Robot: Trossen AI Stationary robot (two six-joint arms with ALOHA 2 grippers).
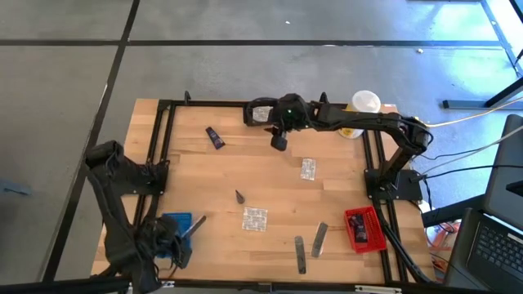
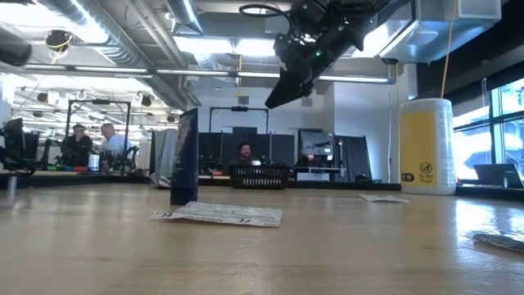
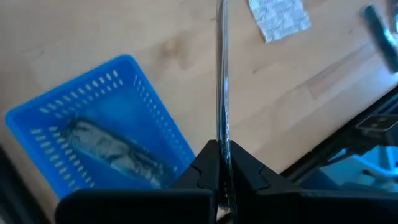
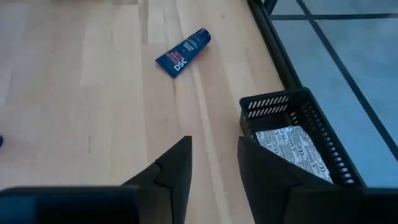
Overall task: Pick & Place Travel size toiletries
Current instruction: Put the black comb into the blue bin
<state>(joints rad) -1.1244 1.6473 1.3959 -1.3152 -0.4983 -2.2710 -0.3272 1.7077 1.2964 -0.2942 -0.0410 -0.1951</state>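
The wooden table [image 1: 261, 175] carries foil sachets [image 1: 254, 219], grey sticks [image 1: 319, 239], a tube [image 1: 215, 138] and trays [image 1: 364, 229].

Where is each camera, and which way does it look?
High: above the table, looking straight down; both arms show.
Low: at tabletop height, looking level into the room; the right end effector hangs above.
Left wrist: on the left arm, looking down at the blue tray; its end effector pinches a grey stick.
Right wrist: facing the black basket.
Shared: the purple tube.

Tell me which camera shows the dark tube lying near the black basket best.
The right wrist view: the dark tube lies flat on the wood, white lettering legible, beyond the open right gripper. The high view shows it as a small dark sliver. The left wrist view misses it; the low view is unclear.
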